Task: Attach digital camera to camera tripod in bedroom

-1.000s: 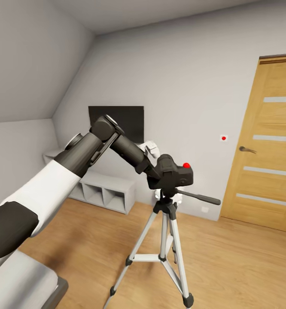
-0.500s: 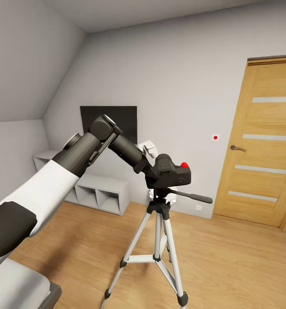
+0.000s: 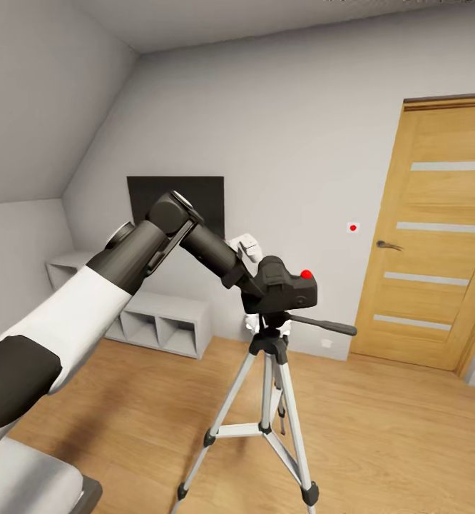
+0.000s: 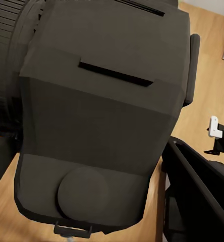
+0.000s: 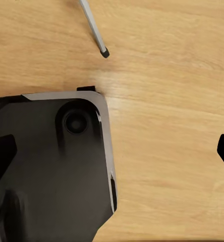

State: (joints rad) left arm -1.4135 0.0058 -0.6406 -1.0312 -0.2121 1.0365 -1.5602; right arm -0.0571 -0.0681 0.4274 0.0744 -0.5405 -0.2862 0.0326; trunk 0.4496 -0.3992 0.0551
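The black digital camera (image 3: 291,287), with its red button on top, sits right over the black head of the camera tripod (image 3: 269,343). I cannot tell whether it rests on the head. The tripod's silver legs spread on the wood floor and its pan handle (image 3: 329,327) points right. My left gripper (image 3: 260,285) reaches in from the left, shut on the camera's near side. In the left wrist view the camera body (image 4: 102,101) sits between dark fingers (image 4: 203,191). My right gripper (image 5: 113,151) hangs open above the floor, holding nothing, near a tripod foot (image 5: 105,52).
A wooden door (image 3: 437,250) stands at the right. A dark TV (image 3: 173,203) hangs on the wall over a low grey shelf unit (image 3: 159,325). A small white object (image 3: 248,246) stands behind the camera. A bed corner (image 3: 31,478) lies at the lower left.
The whole head view has swung, so door, TV and shelf slid left in the picture. The left arm and camera keep their pose; the tripod sits slightly further left beneath the camera.
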